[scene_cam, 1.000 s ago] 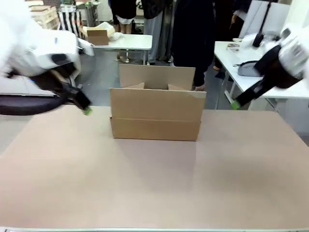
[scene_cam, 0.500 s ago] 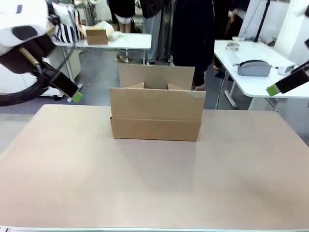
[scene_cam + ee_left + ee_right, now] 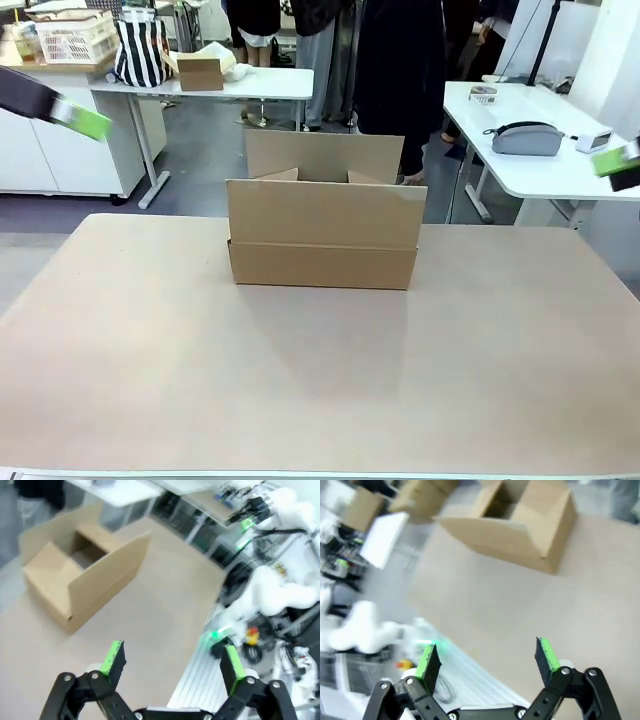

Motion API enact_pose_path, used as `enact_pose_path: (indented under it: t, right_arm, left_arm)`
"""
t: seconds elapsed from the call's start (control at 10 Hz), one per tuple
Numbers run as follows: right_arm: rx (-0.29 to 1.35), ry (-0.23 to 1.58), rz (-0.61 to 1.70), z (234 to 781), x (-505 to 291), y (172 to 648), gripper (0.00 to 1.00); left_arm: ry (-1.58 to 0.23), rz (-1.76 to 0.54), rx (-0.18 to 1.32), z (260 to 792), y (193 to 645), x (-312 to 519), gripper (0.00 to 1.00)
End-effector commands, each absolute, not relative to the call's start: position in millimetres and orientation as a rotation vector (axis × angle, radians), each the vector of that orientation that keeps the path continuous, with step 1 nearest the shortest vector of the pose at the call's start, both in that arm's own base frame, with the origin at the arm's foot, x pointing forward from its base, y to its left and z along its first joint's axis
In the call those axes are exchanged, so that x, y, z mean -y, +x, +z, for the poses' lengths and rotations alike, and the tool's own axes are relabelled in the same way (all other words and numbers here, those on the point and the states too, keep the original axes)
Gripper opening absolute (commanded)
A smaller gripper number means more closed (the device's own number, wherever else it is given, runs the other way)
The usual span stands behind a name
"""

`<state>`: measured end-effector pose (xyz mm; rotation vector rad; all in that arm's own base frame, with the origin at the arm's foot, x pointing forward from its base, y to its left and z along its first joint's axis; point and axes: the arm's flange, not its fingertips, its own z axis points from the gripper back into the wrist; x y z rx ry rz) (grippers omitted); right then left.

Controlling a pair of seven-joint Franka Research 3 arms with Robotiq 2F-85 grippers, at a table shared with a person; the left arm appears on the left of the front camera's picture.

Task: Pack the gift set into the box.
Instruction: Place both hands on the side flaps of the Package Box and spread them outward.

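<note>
On the worktop, centred side to side and toward the far edge: box, one, large, plain brown corrugated card, long side facing the robot, with a horizontal crease along that side and no print. Top flaps open; the rear flap stands upright above the opening and the short end flaps angle up at either side. Base flat on the worktop, standing clear of both arms. Left hand: jaws spread wide, empty between the green pads, raised high off to the left and well apart from the box. The front view gives one blurred green fingertip at the upper left edge. Right hand: jaws likewise wide, holding nothing, raised off to the right and well apart from the box. The front view gives a blurred green tip at the right edge. Behind the box, at the far side: person in dark clothing, standing, with the person's hand low beside the right end of the rear flap. Farther off, left: white table bearing a small carton in brown card, flaps open. To its left are a black-and-white striped bag and a white basket. Farther off, right: second white table with a grey pouch lying on it.
</note>
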<state>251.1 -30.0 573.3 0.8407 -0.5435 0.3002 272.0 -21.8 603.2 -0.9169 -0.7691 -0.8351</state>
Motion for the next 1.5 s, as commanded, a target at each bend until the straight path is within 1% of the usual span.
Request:
enact_pose_path:
  t: [0.0,0.1,0.2,0.3,0.4,0.5,1.1,1.2,1.4]
  right_arm:
    - [0.443,1.336,-0.055,551,59,252,1.0]
    - [0.489,1.409,-0.164,540,71,257,1.0]
    - [0.504,1.462,-0.241,530,79,262,1.0]
    - [0.503,1.495,-0.26,524,81,267,1.0]
    - [0.492,1.456,-0.259,522,79,270,1.0]
    - [0.478,1.401,-0.135,541,104,270,1.0]
    - [0.478,1.401,-0.135,541,104,270,1.0]
    - [0.478,1.401,-0.135,541,104,270,1.0]
    - [0.478,1.401,-0.135,541,104,270,1.0]
  left_arm:
    - [-1.455,-0.707,0.745,536,244,11,1.0]
    - [-1.483,-0.564,0.806,528,244,1,1.0]
    - [-1.501,-0.532,0.819,523,240,-5,1.0]
    - [-1.474,-0.515,0.809,522,239,-6,1.0]
    - [-1.399,-0.445,0.759,523,242,-6,1.0]
    - [-1.503,-0.564,0.823,579,289,-46,1.0]
    - [-1.503,-0.564,0.823,579,289,-46,1.0]
    - [-1.505,-0.548,0.794,578,287,-47,1.0]
    - [-1.245,-0.442,0.624,617,324,-8,1.0]
